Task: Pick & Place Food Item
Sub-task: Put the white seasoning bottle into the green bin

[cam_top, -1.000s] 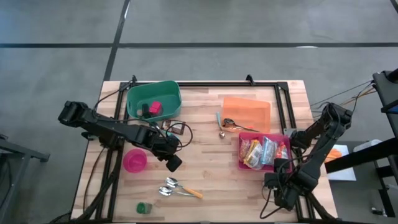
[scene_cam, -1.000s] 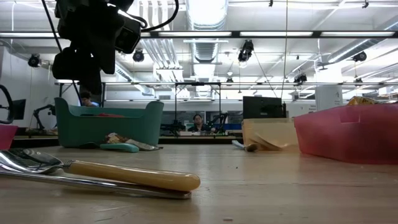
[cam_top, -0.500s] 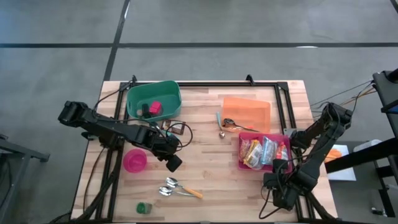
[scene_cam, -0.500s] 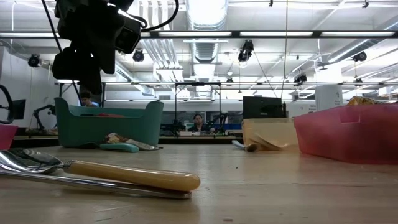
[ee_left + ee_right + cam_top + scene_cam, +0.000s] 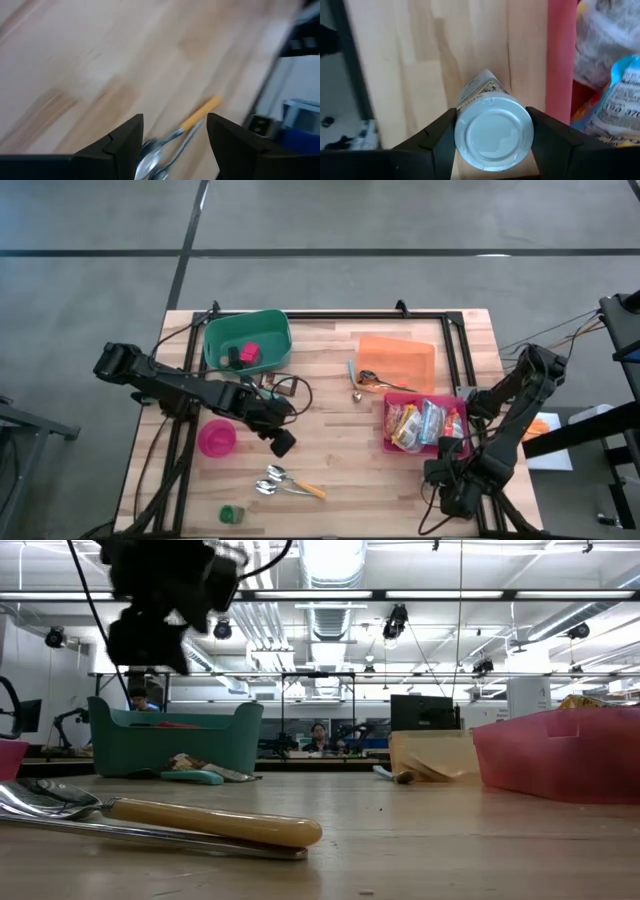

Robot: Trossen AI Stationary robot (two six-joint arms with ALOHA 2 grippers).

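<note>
A: Between right gripper [image 5: 492, 137] fingers, what?
B: Clamped on white-lidded can [image 5: 493, 131], just beside pink bin [image 5: 560, 60].
A: Left gripper [image 5: 174, 135]?
B: Parted, empty, hovered above spoons [image 5: 165, 150].

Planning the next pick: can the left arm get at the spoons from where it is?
Probably yes. The left claw hangs open over bare wood just short of the spoons, which show between its fingers in the wrist view, with nothing lying between. The pink bowl sits off to the side.

Left tool [image 5: 281, 442] shifted (slightly right)
</note>
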